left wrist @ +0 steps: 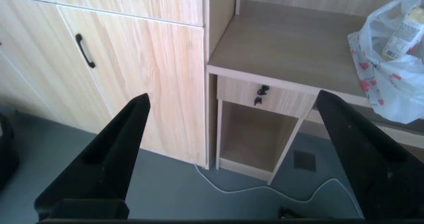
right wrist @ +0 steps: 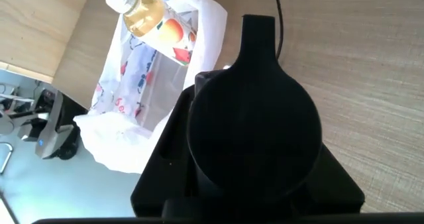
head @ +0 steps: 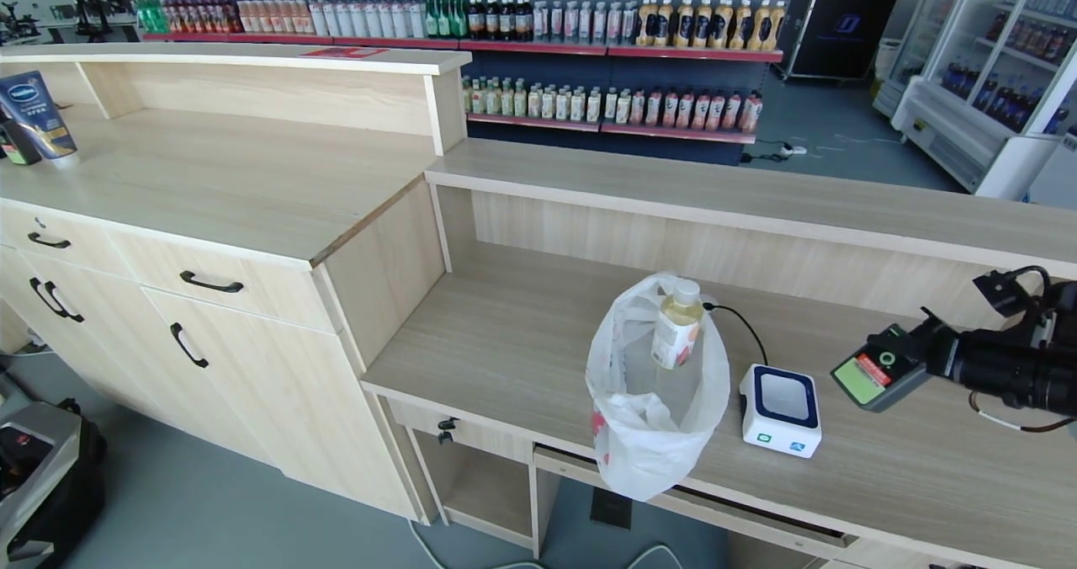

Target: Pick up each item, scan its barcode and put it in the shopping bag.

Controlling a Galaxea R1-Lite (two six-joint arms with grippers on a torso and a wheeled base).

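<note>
Right gripper clenched on small dark box w/ green face, my arm held level above pale wood counter, just right of white square scanner. Left gripper spread wide, aimed nearly level.

The light wood-grain tabletop carries a white plastic shopping bag sagging over its front edge. Just beside the bag, on the robot's right, sits a white square scanner with a dark-blue-framed top.
</note>
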